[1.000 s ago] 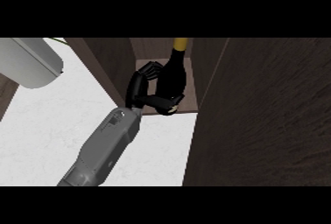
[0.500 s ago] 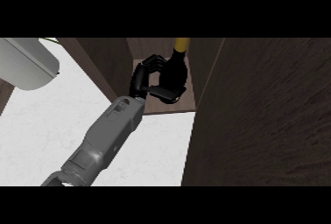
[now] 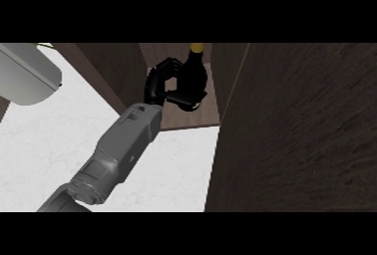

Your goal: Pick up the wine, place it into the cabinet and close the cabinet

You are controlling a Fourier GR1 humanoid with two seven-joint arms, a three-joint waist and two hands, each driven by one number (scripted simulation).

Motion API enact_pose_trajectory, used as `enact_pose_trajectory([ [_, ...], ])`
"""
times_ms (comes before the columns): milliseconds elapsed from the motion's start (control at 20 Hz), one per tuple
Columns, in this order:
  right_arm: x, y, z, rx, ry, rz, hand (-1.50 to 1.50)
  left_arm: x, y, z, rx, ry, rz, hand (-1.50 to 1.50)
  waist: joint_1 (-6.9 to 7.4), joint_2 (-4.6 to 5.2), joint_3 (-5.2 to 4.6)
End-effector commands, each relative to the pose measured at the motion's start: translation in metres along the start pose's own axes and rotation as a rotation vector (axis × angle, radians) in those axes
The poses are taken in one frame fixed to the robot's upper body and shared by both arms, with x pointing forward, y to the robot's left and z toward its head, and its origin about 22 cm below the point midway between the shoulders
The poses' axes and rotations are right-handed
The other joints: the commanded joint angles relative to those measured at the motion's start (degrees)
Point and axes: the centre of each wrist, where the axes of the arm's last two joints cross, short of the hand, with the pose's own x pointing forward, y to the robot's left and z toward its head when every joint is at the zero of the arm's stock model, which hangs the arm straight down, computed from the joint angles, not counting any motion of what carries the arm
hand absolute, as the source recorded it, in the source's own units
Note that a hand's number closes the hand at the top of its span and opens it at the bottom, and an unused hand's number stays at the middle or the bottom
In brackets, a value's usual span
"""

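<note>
My hand (image 3: 171,85) is inside the open cabinet (image 3: 117,69), fingers and thumb curled round the dark wine bottle (image 3: 195,67); which of my two hands it is I cannot tell from this view, since only one grey forearm (image 3: 121,147) shows, coming up from the lower edge left of the middle; the bottle stands nearly upright, its yellow cap (image 3: 196,47) at the top, its lower body partly hidden behind my thumb; the bottle is over the cabinet's brown shelf floor (image 3: 199,117), towards the front, though whether its base touches the floor I cannot see; the cabinet's dark wooden door (image 3: 302,134) stands open at the right, filling that side of the view; the white counter (image 3: 44,144) lies below and to the left of the cabinet's front edge; a pale grey rounded thing (image 3: 26,72) sits at the counter's far left corner, well apart from my arm.
</note>
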Motion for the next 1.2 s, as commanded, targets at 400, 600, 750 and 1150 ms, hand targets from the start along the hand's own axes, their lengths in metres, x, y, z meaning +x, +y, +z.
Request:
enact_pose_trajectory([
  [400, 0.030, 0.000, 0.015, 0.034, -0.008, -0.129, -1.50, -0.006, 0.026, -0.007, 0.099, -0.037, -0.111, 1.50, -1.43, 0.64, -0.01],
  [600, 0.029, -0.002, 0.013, 0.052, -0.015, -0.118, -1.50, 0.011, 0.022, -0.017, 0.111, -0.083, -0.164, -1.50, -1.44, 0.81, 0.01],
  [750, 0.025, 0.000, 0.016, 0.053, 0.002, -0.125, -1.50, 0.015, 0.027, -0.021, 0.145, -0.073, -0.203, -1.50, -1.62, 0.71, 0.04],
  [1150, 0.025, 0.000, 0.018, 0.067, -0.026, -0.114, -1.50, 0.024, 0.050, -0.030, 0.186, -0.104, -0.191, -1.50, -2.02, 0.89, -0.07],
])
